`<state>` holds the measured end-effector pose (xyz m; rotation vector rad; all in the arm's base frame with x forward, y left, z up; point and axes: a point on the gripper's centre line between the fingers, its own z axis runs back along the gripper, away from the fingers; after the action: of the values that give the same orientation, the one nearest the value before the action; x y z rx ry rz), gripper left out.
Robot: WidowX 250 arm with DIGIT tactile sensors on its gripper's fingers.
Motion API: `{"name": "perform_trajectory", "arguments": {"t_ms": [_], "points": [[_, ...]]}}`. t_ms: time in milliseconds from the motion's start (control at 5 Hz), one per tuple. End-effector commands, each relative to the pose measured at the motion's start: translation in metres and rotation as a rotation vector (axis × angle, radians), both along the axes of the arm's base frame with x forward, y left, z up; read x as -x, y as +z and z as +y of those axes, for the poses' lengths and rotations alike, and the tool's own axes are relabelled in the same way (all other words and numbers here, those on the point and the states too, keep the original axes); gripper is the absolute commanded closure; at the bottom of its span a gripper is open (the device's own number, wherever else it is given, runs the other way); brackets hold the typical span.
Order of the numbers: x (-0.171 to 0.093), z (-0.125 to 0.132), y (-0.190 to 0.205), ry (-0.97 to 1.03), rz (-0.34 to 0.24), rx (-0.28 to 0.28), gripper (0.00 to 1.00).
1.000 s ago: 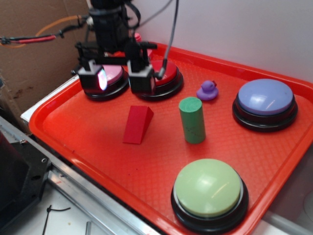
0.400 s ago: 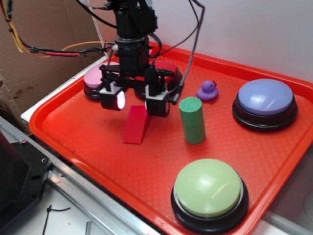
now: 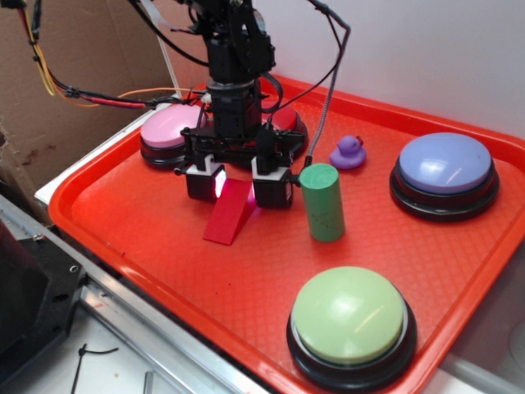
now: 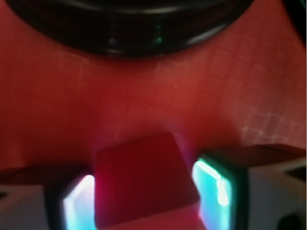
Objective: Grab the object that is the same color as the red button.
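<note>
Down on the red tray (image 3: 123, 238) the end effector (image 3: 239, 182) has dropped from the buttons to straddle the red wedge (image 3: 230, 212), jaws wide with no grip yet, the red button (image 3: 283, 123) just behind, so closing looks next

A robotics lab setup: a red tray (image 3: 131, 246) of toy buttons sits beside a metal rail (image 3: 139, 328), loose wiring (image 3: 82, 97) and a cardboard backdrop (image 3: 74, 57).

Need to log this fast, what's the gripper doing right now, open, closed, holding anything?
Gripper: open, lowered around the red wedge block, one finger on each side, holding nothing yet.
</note>
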<state>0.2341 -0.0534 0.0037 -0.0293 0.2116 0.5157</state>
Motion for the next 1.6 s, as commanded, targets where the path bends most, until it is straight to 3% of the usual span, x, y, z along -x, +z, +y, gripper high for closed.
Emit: {"name": "perform_trajectory", "arguments": {"t_ms": [0, 200, 400, 600, 800, 1000, 1400], "points": [[0.001, 0.019, 0.061, 0.090, -0.230, 0.104, 1.00], [0.015, 0.025, 0.111, 0.263, -0.227, 0.067, 1.00], [0.027, 0.023, 0.161, 0.369, -0.236, 0.081, 1.00], [0.029, 0.023, 0.211, 0.368, -0.246, 0.116, 1.00], [0.029, 0.023, 0.260, 0.344, -0.258, 0.090, 1.00], [0.030, 0.021, 0.288, 0.366, -0.274, 0.012, 1.00], [0.033, 0.020, 0.285, 0.385, -0.294, -0.005, 0.98]]}}
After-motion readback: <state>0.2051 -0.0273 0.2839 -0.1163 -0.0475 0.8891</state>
